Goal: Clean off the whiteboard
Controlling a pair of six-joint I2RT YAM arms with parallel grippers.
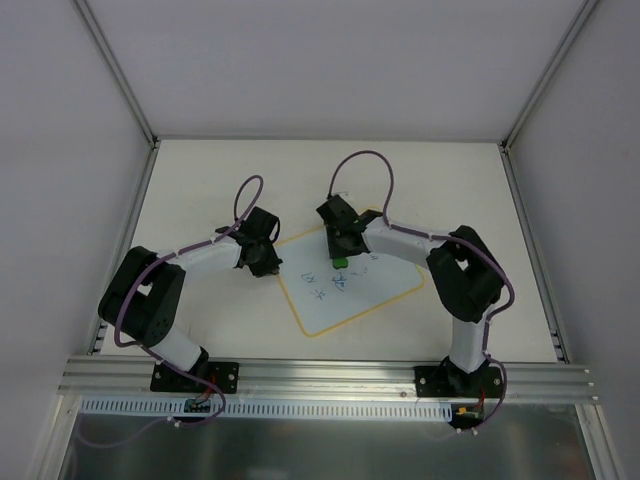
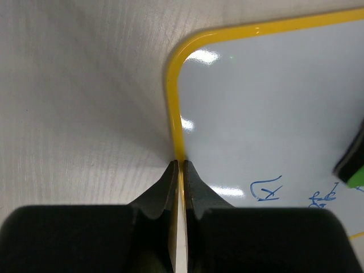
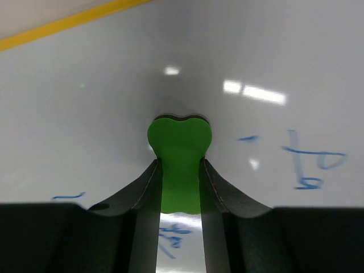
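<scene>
Near the middle of the worktop, a little toward its near edge, the whiteboard [image 1: 350,300] lies flat and askew, with blue scribbles [image 1: 322,283] on it. The left gripper [image 2: 180,166] is clamped on the board's yellow rim [image 2: 173,85] along its left side, just below a rounded corner. The right gripper [image 3: 180,163] pinches a green eraser [image 3: 180,139], whose end rests against the board surface among the scribbles.

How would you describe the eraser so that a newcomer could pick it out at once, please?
On the table lies a yellow-rimmed whiteboard, set askew near the middle. Over its far part the right gripper pinches a small block, the eraser. It is the only bright green thing there; the marks beside it are thin blue scribbles.
</scene>
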